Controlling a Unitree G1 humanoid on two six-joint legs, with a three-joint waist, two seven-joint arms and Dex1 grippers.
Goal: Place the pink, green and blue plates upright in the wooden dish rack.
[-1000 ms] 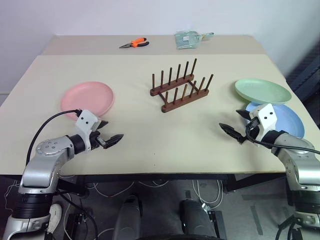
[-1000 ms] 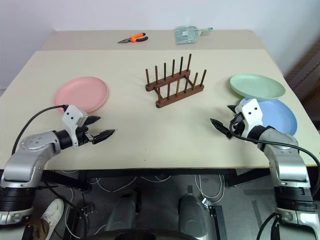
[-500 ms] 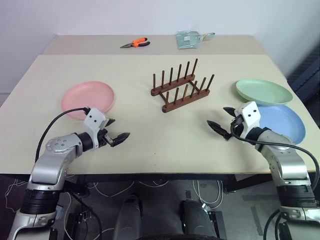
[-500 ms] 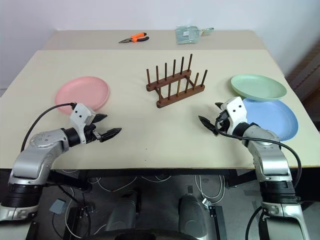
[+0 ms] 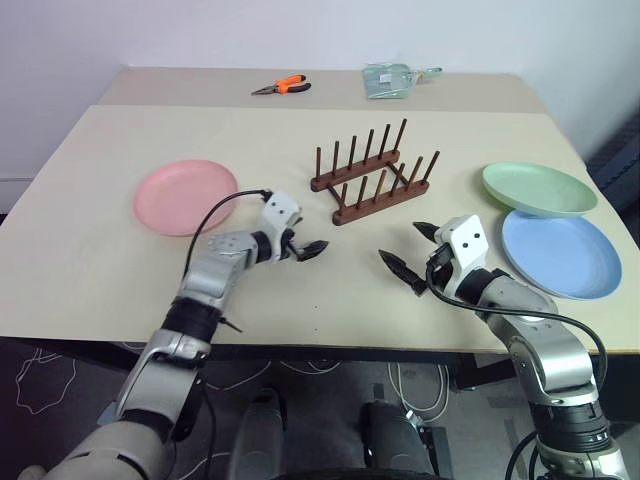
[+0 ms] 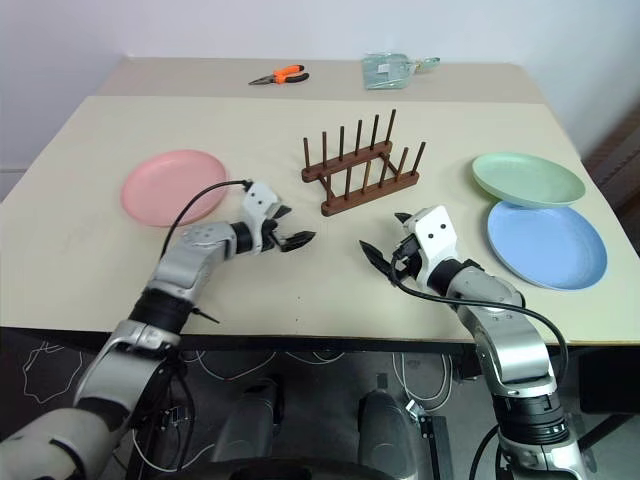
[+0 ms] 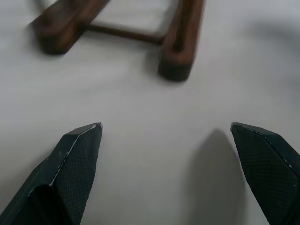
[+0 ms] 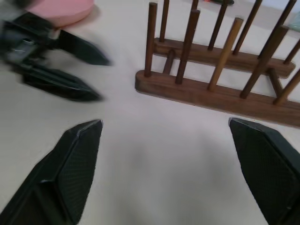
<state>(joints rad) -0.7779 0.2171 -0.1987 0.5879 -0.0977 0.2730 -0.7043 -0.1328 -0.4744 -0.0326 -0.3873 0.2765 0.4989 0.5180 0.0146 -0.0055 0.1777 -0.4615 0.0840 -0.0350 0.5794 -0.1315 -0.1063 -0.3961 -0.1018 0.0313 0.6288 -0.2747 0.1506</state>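
Head view, rack [image 5: 373, 180] beyond both empty jaws

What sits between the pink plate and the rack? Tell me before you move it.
Nothing visible does. Bare table lies between the pink plate and the rack. The open left gripper hangs nearer the robot, off that line.

Both arms are silver-grey metal with black joints. Each white wrist block beside the wooden dish rack [image 5: 373, 183] carries two dark dots. A black cable loops to each wrist.

a lab or test room: bare beige table [image 5: 90, 260], plain white wall [image 5: 200, 30] (loose cables [image 5: 420, 380] underneath).
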